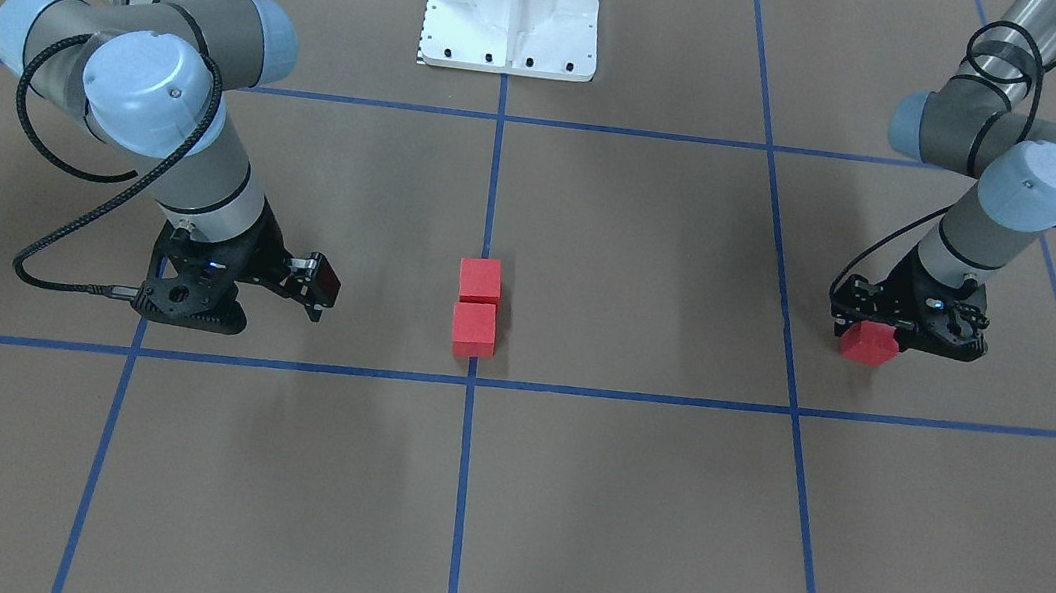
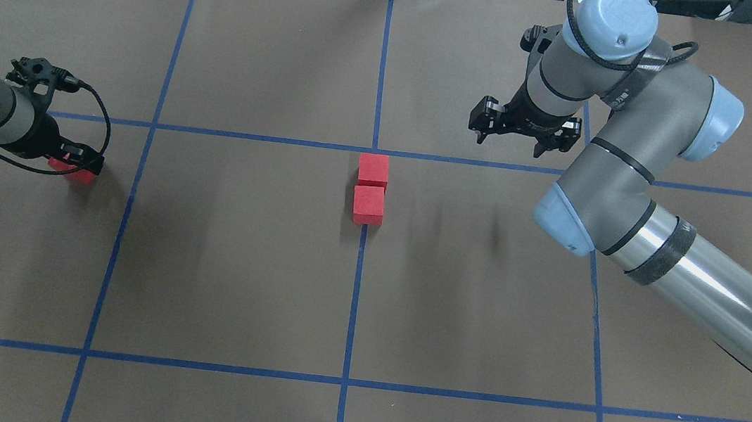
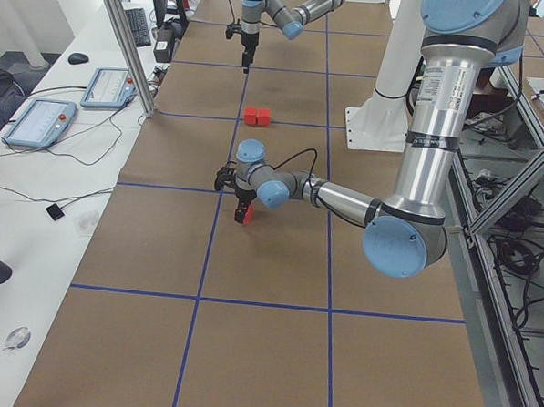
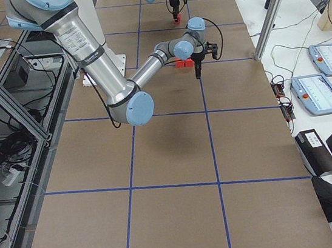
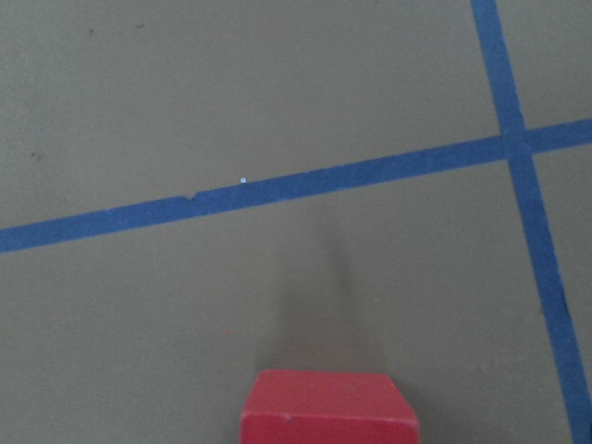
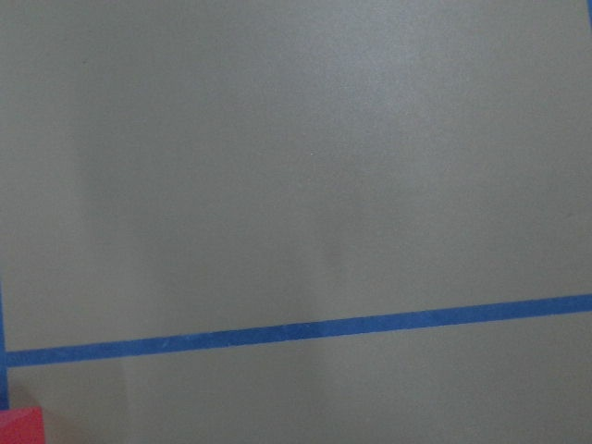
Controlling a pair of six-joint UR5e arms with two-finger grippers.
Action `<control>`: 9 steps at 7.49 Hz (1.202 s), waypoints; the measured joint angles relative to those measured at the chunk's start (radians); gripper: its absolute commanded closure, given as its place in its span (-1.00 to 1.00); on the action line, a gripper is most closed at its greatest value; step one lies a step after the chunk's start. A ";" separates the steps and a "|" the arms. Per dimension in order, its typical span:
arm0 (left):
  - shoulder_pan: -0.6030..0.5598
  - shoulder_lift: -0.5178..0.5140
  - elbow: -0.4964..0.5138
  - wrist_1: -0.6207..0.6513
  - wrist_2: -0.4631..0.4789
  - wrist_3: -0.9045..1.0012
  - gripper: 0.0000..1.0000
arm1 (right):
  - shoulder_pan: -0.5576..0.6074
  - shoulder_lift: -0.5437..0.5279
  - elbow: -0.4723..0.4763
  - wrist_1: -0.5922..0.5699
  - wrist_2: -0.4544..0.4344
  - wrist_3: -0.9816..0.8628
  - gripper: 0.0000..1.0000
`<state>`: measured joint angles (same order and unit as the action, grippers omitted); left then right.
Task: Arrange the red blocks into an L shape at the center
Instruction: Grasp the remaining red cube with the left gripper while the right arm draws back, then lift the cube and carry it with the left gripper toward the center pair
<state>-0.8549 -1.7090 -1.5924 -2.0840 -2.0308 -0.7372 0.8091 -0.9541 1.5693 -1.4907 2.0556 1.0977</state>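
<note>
On the brown table (image 2: 236,259), two red blocks (image 2: 371,189) sat touching each other, in a line along the blue tape (image 2: 353,307). They were right next to the center (image 2: 374,150), on the robot's side of it. Far off on my left side, the left gripper (image 1: 870,341) was open at the third block (image 1: 868,344), low over the table. My right gripper (image 1: 312,288) hovered well away from the two blocks, holding nothing. Its fingers were wide apart.
</note>
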 measured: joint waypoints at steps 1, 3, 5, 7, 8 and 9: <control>0.000 -0.003 0.003 -0.002 0.000 0.001 -0.72 | 0.000 0.000 0.000 0.001 0.000 0.000 -0.99; 0.000 -0.013 0.008 -0.003 0.000 0.001 -0.72 | -0.003 -0.001 -0.001 0.001 -0.004 0.001 -0.99; 0.000 -0.020 0.014 -0.004 0.000 0.001 -0.72 | -0.011 0.001 -0.001 0.002 -0.006 0.009 -0.99; -0.001 -0.021 0.018 -0.004 0.000 0.002 -0.72 | -0.016 0.002 0.000 0.003 -0.007 0.014 -0.99; -0.001 -0.021 0.019 -0.004 0.000 0.002 -0.24 | -0.018 0.002 -0.001 0.003 -0.008 0.014 -0.99; -0.003 -0.021 0.020 -0.004 0.000 0.001 0.47 | -0.020 0.001 -0.001 0.003 -0.008 0.014 -0.99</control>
<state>-0.8574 -1.7302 -1.5720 -2.0877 -2.0310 -0.7357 0.7893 -0.9529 1.5686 -1.4876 2.0479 1.1120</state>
